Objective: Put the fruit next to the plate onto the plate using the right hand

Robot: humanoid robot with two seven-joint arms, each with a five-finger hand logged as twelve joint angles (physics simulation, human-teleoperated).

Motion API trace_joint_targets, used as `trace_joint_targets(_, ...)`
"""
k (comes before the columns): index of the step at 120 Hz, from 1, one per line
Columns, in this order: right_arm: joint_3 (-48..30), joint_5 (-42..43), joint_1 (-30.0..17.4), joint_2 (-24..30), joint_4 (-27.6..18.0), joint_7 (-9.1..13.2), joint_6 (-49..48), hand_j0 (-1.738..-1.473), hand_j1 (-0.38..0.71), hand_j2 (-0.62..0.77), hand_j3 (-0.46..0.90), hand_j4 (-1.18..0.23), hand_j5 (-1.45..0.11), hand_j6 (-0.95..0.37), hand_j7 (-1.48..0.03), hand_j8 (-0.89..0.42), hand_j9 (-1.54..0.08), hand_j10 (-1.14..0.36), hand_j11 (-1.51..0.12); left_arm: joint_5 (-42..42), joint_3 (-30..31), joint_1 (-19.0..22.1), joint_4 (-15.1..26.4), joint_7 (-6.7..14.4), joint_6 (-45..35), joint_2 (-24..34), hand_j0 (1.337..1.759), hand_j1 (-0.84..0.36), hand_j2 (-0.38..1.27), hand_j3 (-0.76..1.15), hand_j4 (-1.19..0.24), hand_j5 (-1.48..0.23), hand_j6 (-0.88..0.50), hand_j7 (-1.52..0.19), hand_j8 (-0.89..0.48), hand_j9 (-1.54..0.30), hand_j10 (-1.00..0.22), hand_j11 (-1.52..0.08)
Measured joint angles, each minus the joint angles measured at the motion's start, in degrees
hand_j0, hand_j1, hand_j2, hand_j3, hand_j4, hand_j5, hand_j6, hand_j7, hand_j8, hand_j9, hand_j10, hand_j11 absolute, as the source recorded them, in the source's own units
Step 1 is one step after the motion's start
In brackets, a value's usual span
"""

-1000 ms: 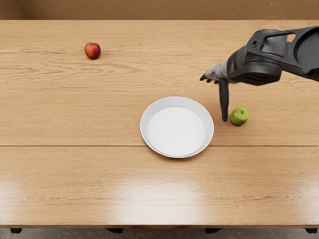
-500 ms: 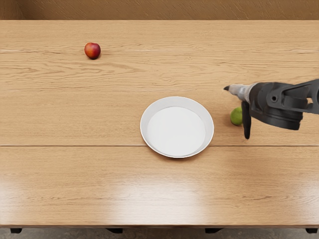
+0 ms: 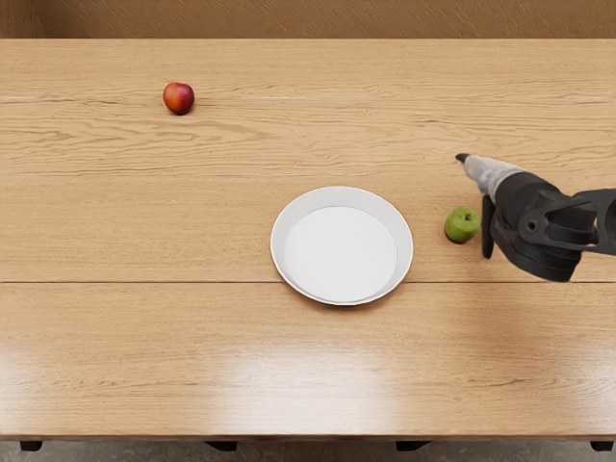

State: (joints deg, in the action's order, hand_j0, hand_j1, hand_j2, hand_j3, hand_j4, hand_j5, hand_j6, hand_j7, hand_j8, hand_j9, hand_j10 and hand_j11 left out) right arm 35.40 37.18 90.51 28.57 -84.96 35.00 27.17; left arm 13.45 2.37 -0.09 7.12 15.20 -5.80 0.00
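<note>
1. The right hand (image 3: 493,192), at the right edge of the frame, is spread wide and holds nothing. One finger points up and left, and the thumb hangs down just right of the green apple (image 3: 462,224).
2. The green apple lies on the table (image 3: 144,318), just right of the plate (image 3: 277,241) and not on it.
3. A sound grasp probably means shifting left and lower so the fingers close on both sides rather than nudging the apple away.
4. Nothing lies between apple and plate. The red apple (image 3: 178,97), upper left, is well apart.
</note>
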Motion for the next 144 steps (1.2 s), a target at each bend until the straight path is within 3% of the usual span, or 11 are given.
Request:
trace_joint_targets(17, -0.61, -0.03, -2.11, -3.03, 3.39, 0.0, 0.18, -1.658, -0.3, -0.01, 0.0, -0.04, -0.05, -0.04, -0.05, -0.04, -0.05, -0.04, -0.05, 0.0, -0.01, 0.0, 0.0, 0.0, 0.0, 0.0, 1.658, 0.33, 0.0, 0.0, -0.02, -0.02, -0.02, -0.02, -0.02, -0.02, -0.02, -0.02)
trace_joint_targets(60, -2.48, 0.22, -5.61, -4.65, 6.2, 0.0, 1.57, -1.658, -0.04, -0.05, 0.0, -0.26, -0.33, -0.26, -0.33, -0.26, -0.33, -0.26, -0.33, 0.0, 0.0, 0.0, 0.0, 0.0, 0.0, 0.0, 1.658, 0.33, 0.0, 0.0, -0.02, -0.02, -0.02, -0.02, -0.02, -0.02, -0.02, -0.02)
trace_joint_targets(144, -2.46, 0.51, -8.1, -6.62, 8.35, 0.0, 1.75, -1.658, 0.09, -0.07, 0.0, -0.37, -0.48, -0.37, -0.48, -0.37, -0.48, -0.37, -0.48, 0.0, 0.0, 0.0, 0.0, 0.0, 0.0, 0.0, 1.658, 0.33, 0.0, 0.0, -0.02, -0.02, -0.02, -0.02, -0.02, -0.02, -0.02, -0.02)
